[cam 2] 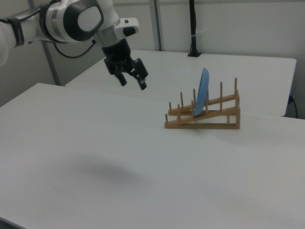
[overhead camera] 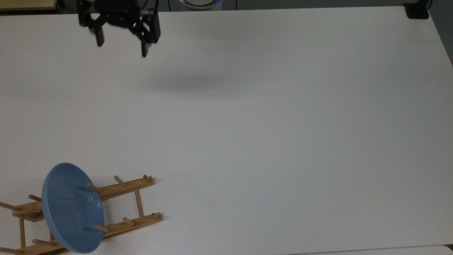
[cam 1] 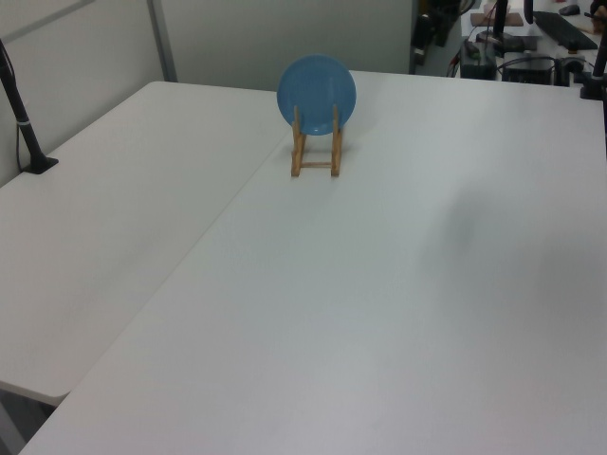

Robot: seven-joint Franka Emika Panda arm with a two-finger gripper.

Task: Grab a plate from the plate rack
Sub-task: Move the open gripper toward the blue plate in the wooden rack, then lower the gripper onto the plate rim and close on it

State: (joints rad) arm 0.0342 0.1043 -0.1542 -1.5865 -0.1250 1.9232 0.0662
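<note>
The black two-finger gripper (overhead camera: 120, 44) hangs spread and empty, high above the white tabletop (overhead camera: 269, 134), well apart from the light-brown wooden pegged plate rack (cam 2: 205, 114). There the round matte blue plate (cam 2: 202, 92) stands on edge between pegs; approaching over its top rim and lifting straight up should avoid snagging.

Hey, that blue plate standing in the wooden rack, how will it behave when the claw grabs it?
The plate probably stays stiff, its thin rim suiting a pinch. Standing on edge between pegs of the rack, it may roll or tip once lifted. Its matte surface looks less slippery than glaze.
</note>
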